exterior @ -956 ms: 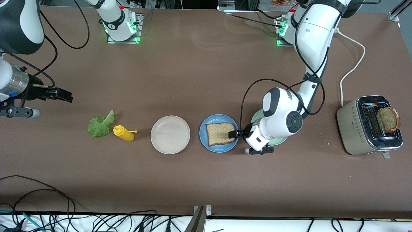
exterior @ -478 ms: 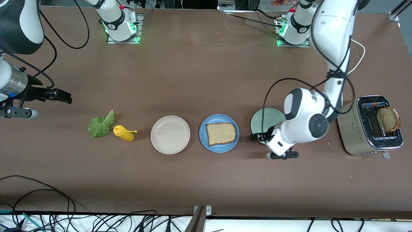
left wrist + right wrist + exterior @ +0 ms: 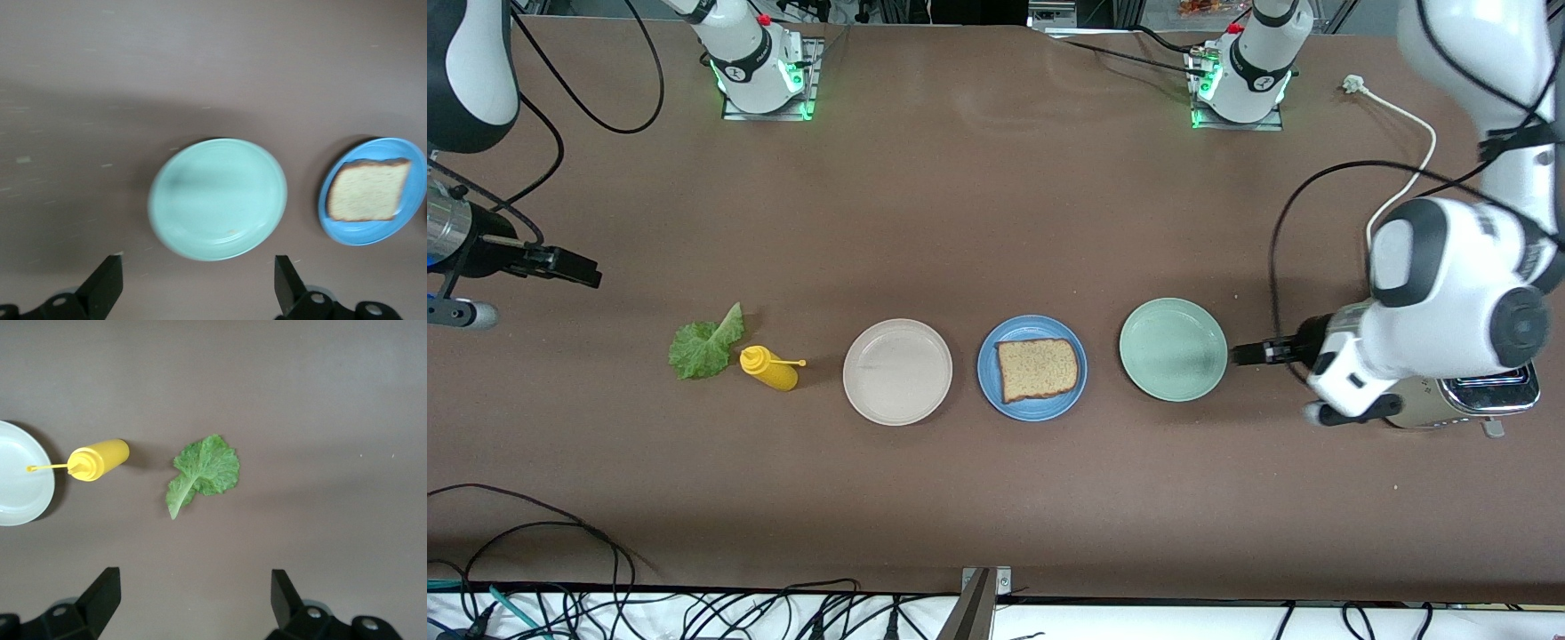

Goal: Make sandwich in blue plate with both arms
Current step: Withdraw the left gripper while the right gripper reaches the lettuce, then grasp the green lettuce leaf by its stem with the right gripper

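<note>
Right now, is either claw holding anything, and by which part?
Nothing is held. The left claw is open beside the green plate; the right claw is open above the table, near the lettuce.

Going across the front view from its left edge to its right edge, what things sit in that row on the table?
Lettuce leaf → yellow mustard bottle → pale beige plate → blue plate carrying a bread slice → mint-green plate → toaster, mostly hidden by the left arm.

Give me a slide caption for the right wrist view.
Open right end effector over the brown table, above a ruffled green lettuce leaf beside a lying yellow squeeze bottle.
</note>
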You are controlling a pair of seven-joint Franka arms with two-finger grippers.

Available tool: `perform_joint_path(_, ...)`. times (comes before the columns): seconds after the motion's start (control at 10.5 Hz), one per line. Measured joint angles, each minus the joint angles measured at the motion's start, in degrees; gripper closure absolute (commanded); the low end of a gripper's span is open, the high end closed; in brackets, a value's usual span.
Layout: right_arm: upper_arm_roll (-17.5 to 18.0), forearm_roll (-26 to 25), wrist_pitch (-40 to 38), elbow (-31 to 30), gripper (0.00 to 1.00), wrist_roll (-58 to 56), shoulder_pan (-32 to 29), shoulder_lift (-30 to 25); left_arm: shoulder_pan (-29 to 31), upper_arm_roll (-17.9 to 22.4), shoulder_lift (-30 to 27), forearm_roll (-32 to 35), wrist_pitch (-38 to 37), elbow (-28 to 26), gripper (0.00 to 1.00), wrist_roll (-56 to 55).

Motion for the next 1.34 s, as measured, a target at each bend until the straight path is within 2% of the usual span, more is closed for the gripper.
perform_joint_path(0.19, 0.0, 0.0, 0.1, -0.5, 0.03, 5.4, 0.0, 2.8, 1.7, -0.1, -4.0, 7.8, -3.6, -0.4, 0.0, 3.4)
perform_joint_path(0.38, 0.0, 0.1, 1.8, -0.7, 0.0, 8.0, -0.2, 7.2, 1.9, -0.1, -10.0, 12.2, -4.7, -2.5, 0.0, 4.8)
perform_joint_path(0.67, -0.1, 2.4, 3.1, -1.1, 0.0, 11.7, -0.9, 13.8, 3.6, 0.0, -19.3, 12.7, -6.6, -6.9, 0.0, 10.9)
perform_joint_path(0.96, -0.1, 2.7, 3.3, -1.3, 0.0, 14.5, -0.9, 17.8, 3.6, -0.2, -27.0, 12.7, -6.6, -12.5, 0.0, 11.6)
perform_joint_path(1.34, 0.0, 3.4, 10.0, -7.5, 0.0, 19.1, -0.9, 18.9, 4.9, -1.5, -31.3, 13.7, -6.7, -11.8, 0.0, 11.4)
